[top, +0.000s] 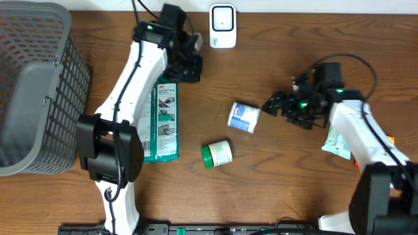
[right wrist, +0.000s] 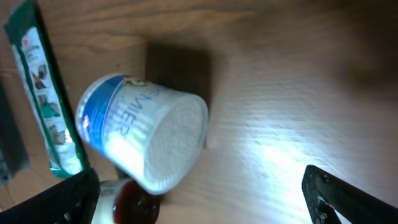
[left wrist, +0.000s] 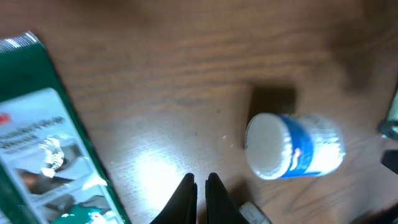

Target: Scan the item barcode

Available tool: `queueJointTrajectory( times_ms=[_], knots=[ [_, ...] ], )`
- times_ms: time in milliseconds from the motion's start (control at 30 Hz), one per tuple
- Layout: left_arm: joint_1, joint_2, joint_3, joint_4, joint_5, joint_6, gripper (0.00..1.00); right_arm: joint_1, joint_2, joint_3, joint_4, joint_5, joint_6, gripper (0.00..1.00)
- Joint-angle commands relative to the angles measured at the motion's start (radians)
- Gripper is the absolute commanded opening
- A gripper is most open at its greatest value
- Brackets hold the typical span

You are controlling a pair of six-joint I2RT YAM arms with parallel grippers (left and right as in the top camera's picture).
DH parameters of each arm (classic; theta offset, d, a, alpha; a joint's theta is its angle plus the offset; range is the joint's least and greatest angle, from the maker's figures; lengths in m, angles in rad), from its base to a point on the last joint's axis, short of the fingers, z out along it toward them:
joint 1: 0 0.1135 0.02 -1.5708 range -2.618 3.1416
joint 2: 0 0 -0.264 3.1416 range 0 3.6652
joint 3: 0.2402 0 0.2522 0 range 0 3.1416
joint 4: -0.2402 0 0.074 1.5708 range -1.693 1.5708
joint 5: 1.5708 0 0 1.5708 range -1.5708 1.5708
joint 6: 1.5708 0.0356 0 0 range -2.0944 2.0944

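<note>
A blue-and-white tub [top: 243,117] lies on its side mid-table, also seen in the left wrist view [left wrist: 292,146] and the right wrist view [right wrist: 143,130]. A white barcode scanner [top: 223,26] stands at the back edge. My left gripper [top: 192,68] hovers near the scanner, above the top end of a flat green package [top: 161,121]; its fingers [left wrist: 186,193] are shut with nothing between them. My right gripper [top: 277,108] is open just right of the tub, its fingers [right wrist: 348,193] spread wide around bare wood, with the tub ahead and to the left.
A small jar with a green lid [top: 217,153] lies in front of the tub. A grey mesh basket [top: 36,85] fills the left side. A pale packet [top: 338,140] lies under the right arm. The green package [left wrist: 43,143] runs along the left arm.
</note>
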Motion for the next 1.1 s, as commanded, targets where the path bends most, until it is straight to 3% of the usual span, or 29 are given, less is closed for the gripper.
queueJointTrajectory(
  times_ms=[0,167,333,433,700,933,1067],
  knots=[
    [-0.026,0.027,-0.048,0.01,-0.001,0.018,0.08,0.045,0.046,-0.01,0.039,-0.003,0.029,0.99],
    [-0.068,0.027,-0.11,0.078,-0.002,0.018,0.08,0.067,0.104,-0.01,0.071,-0.006,0.058,0.99],
    [-0.122,0.027,-0.229,0.262,-0.002,0.01,0.08,0.067,0.108,-0.009,0.079,-0.086,0.096,0.99],
    [-0.156,0.027,-0.277,0.317,-0.002,-0.014,0.08,0.066,0.108,-0.009,0.077,-0.14,0.095,0.95],
    [-0.238,0.027,-0.296,0.317,0.001,-0.016,0.08,0.051,0.108,-0.009,0.055,-0.219,0.026,0.93],
    [-0.268,0.027,-0.296,0.312,0.167,-0.016,0.08,-0.029,0.108,-0.008,-0.019,-0.219,-0.044,0.94],
    [-0.283,0.027,-0.296,0.306,0.183,-0.016,0.08,-0.074,0.108,-0.008,-0.077,-0.219,-0.078,0.94]
  ],
)
